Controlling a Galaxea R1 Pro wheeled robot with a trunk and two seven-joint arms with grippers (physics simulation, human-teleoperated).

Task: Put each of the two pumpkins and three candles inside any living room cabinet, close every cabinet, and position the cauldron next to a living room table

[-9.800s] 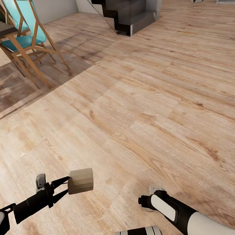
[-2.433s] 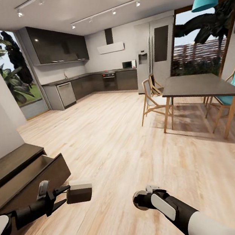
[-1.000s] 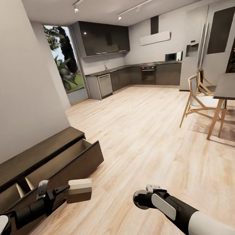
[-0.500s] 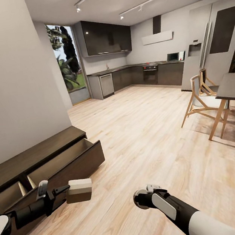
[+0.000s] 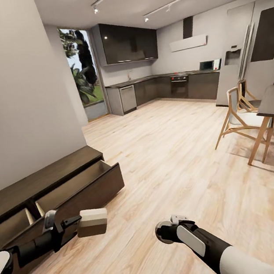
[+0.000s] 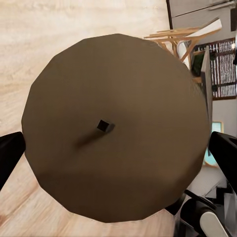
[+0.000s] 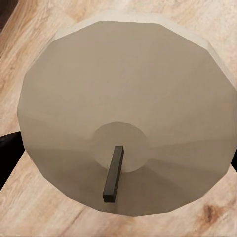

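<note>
The left tool (image 5: 76,224) grips a stubby beige cylinder candle (image 5: 93,222); the open drawer of the long dark-brown wooden cabinet (image 5: 81,191) lies just beyond it, nearer this arm. The right tool (image 5: 161,233) clamps another pale candle (image 7: 126,116).

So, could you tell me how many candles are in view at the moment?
2. One candle is clamped sideways in the left gripper above the floor by the open cabinet; the other candle is in the right gripper's fingers. A third may be out of sight.
</note>
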